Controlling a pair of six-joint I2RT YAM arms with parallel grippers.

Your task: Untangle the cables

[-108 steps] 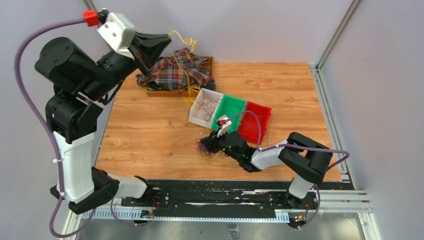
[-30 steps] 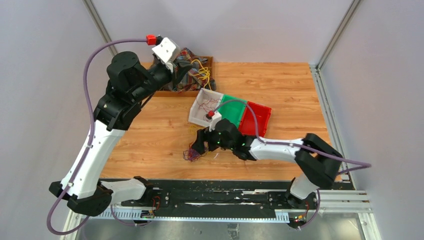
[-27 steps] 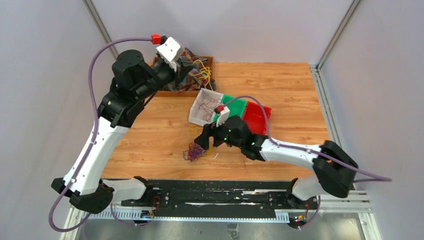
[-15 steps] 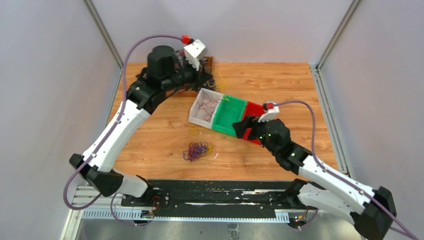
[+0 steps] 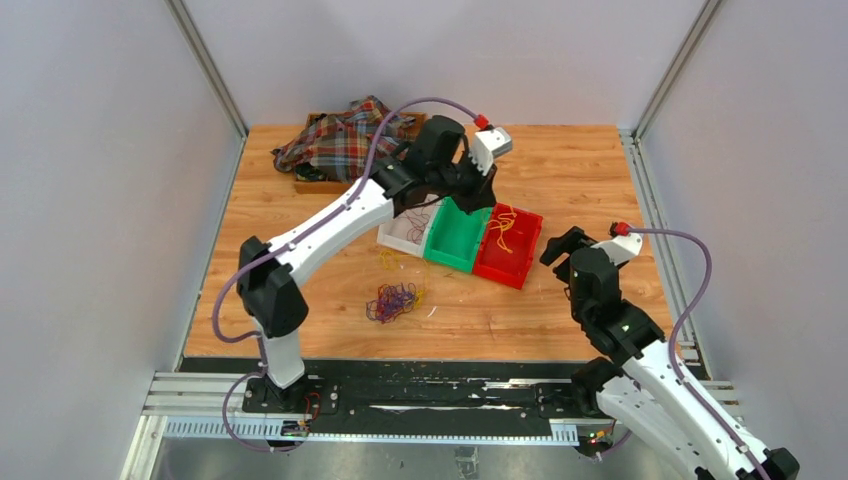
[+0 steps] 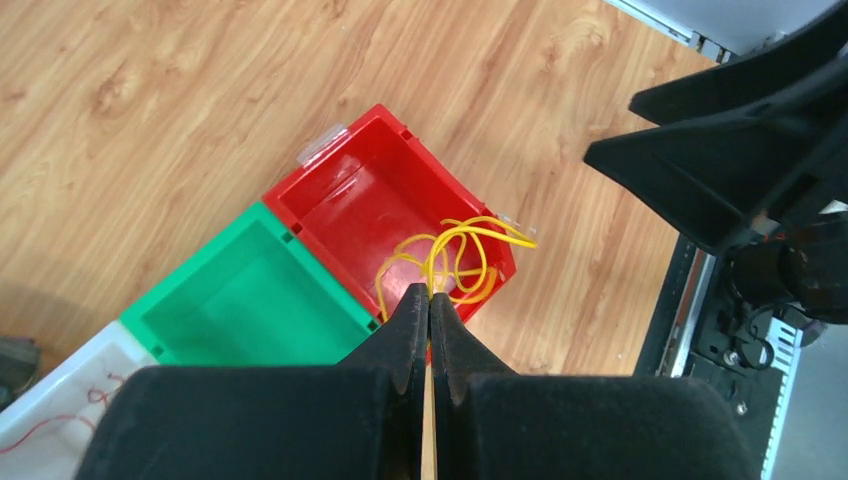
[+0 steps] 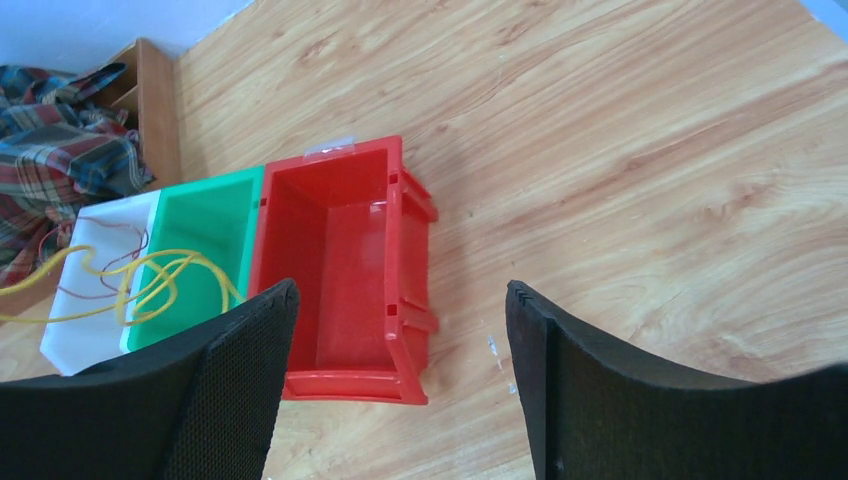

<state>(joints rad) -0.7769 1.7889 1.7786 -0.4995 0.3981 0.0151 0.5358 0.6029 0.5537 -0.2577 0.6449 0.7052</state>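
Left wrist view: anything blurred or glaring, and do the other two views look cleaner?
Left wrist: the shut left tool is a soft, dark mass up close; the yellow wire and red bin beyond are sharp, with a pale sheen on the bin floor. Right wrist: crisp, the right tool showing its pad texture. Top external: even light, faint shadows, nothing smeared.

A red bin, a green bin, a white bin. The wire is yellow. The cables are purple, red and yellow. The cloth has red, blue and white checks. The table is brown wood.
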